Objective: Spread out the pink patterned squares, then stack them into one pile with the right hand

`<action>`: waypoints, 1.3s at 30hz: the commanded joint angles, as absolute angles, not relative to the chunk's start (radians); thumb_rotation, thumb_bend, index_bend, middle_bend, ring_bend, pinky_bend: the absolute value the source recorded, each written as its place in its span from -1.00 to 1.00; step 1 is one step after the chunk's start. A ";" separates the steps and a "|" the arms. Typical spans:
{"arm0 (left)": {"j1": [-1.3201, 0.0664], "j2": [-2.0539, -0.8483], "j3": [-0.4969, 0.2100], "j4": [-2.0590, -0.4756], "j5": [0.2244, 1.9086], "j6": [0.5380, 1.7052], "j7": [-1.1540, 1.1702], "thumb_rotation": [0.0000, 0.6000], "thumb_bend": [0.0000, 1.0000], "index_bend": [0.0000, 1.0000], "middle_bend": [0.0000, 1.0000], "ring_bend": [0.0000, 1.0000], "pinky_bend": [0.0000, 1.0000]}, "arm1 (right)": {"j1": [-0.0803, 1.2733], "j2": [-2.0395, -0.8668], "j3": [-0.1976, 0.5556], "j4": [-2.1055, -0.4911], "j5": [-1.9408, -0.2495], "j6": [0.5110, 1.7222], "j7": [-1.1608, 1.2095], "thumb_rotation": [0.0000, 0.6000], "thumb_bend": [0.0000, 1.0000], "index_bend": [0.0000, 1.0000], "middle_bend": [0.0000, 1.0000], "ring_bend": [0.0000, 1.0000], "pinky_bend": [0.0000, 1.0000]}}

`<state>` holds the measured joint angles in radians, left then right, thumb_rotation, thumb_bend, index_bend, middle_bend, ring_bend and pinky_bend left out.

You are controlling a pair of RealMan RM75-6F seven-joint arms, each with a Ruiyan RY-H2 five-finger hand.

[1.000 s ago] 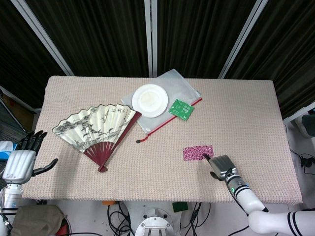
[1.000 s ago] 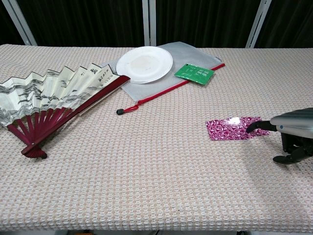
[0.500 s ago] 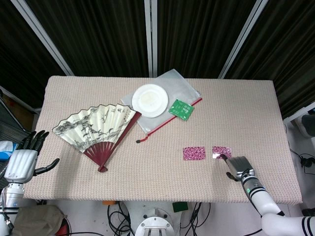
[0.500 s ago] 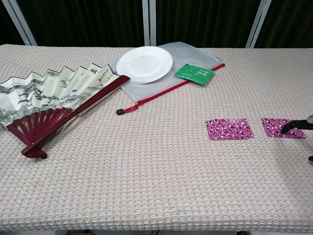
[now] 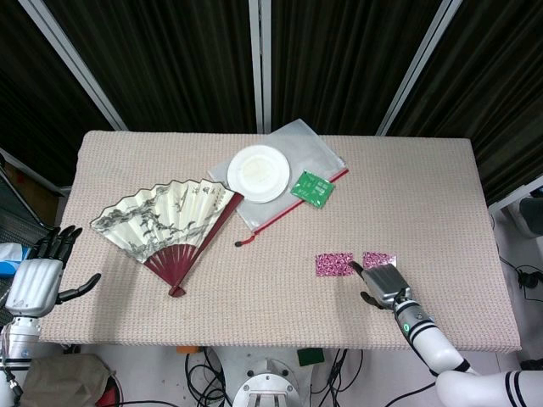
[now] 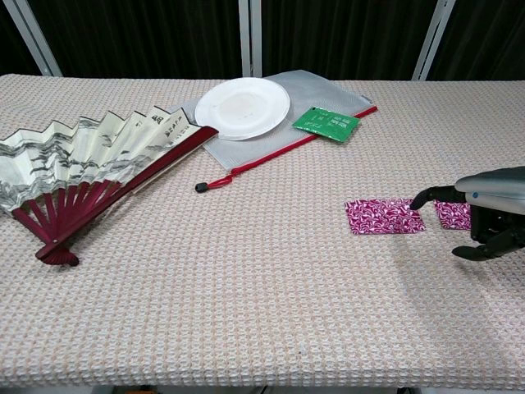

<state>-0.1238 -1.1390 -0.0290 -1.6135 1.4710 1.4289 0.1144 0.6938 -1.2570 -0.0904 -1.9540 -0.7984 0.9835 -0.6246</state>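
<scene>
Two pink squares (image 6: pixel 384 217) (image 5: pixel 378 259) lie apart; the nearer could be scooted away under the right robot hand (image 6: pixel 486 213), seen holding nothing, one fingertip extended.

Two pink squares (image 5: pixel 334 264) (image 5: pixel 378 259), one fan (image 5: pixel 165 219), one plate (image 5: pixel 259 172), one zip pouch (image 5: pixel 318 153), one green packet (image 5: pixel 312 188) and two hands (image 5: pixel 386 284) (image 5: pixel 38 275) were counted.
</scene>
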 commanded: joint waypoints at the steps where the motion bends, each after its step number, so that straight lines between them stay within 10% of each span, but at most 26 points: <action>1: -0.122 -1.137 -0.030 -1.609 1.467 1.428 0.108 -1.00 -0.82 -0.89 -0.88 -0.92 -0.69 | 0.715 -1.285 -0.075 -1.941 -0.770 0.975 -0.643 1.00 1.00 -0.74 1.00 0.93 0.71; 12: -0.119 -1.137 -0.031 -1.587 1.453 1.419 0.083 -0.96 -0.82 -0.89 -0.88 -0.92 -0.69 | 0.785 -1.334 -0.066 -1.915 -0.644 0.944 -0.696 1.00 1.00 -0.98 1.00 0.93 0.71; 39: -0.122 -1.141 -0.025 -1.594 1.464 1.417 0.093 -0.94 -0.82 -0.89 -0.88 -0.92 -0.69 | 0.740 -1.207 -0.244 -2.117 -0.777 1.018 -0.711 1.00 1.00 -0.79 1.00 0.93 0.71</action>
